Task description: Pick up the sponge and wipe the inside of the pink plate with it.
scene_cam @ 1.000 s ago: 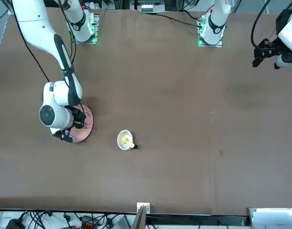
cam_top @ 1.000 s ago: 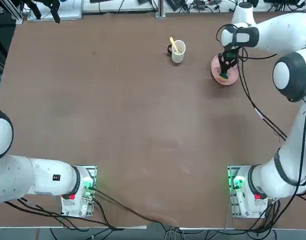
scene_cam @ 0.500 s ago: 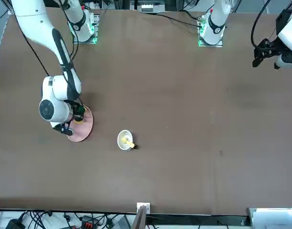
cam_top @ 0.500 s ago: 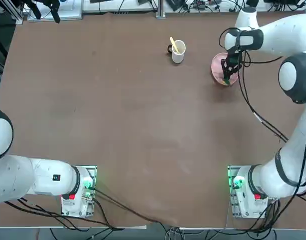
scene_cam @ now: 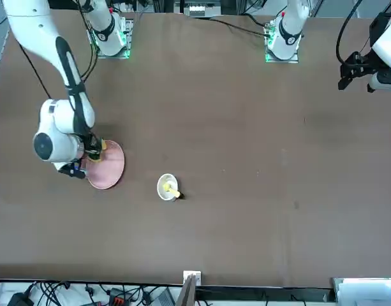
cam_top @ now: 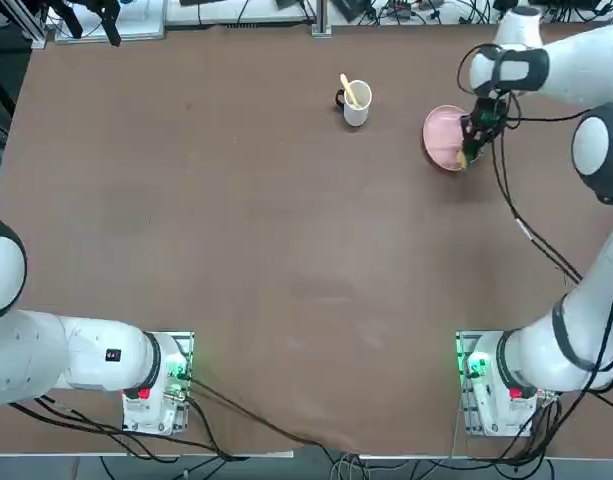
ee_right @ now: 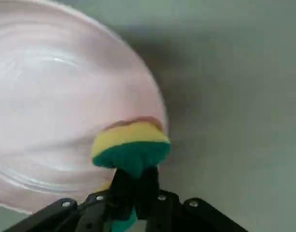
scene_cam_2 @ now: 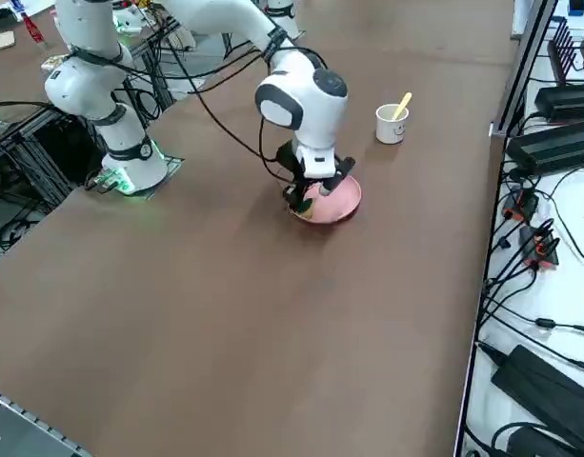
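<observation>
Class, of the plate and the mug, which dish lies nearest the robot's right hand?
The pink plate: the right hand holds the sponge at its rim; the white mug stands apart.

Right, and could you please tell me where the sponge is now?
The sponge is pinched in the right gripper at the edge of the pink plate, on the robot's right side of the table.

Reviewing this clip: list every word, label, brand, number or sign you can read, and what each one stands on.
No text can be read in any view.
White mug: no lettering visible.
Pink plate and sponge, held in the right gripper: none visible.
Small dark square on the left arm: too small to read.
</observation>
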Controlling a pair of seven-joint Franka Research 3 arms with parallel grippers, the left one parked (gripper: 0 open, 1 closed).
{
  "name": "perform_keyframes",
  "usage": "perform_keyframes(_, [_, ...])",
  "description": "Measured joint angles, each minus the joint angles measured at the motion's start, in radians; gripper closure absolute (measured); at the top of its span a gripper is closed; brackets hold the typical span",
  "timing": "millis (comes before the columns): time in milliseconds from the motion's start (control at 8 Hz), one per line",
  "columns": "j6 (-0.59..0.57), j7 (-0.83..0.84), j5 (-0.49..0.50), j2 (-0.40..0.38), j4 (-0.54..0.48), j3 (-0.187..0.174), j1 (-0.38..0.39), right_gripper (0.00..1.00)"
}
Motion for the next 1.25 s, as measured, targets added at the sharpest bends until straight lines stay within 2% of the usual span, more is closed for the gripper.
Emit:
perform_keyframes(250, [-0.192,-0.123,-0.005,-0.022,0.106,-0.01,-0.082,0.94])
perform_keyframes(500, [-0.282,-0.275,-0.017,-0.047,0.152,-0.014,-0.175,0.94])
perform_keyframes(875, [-0.249,-0.424,-0.09,-0.042,0.094,-0.015,-0.291,0.94])
perform_keyframes(1250, [-0.16,-0.552,-0.096,-0.001,0.029,-0.015,-0.39,0.91])
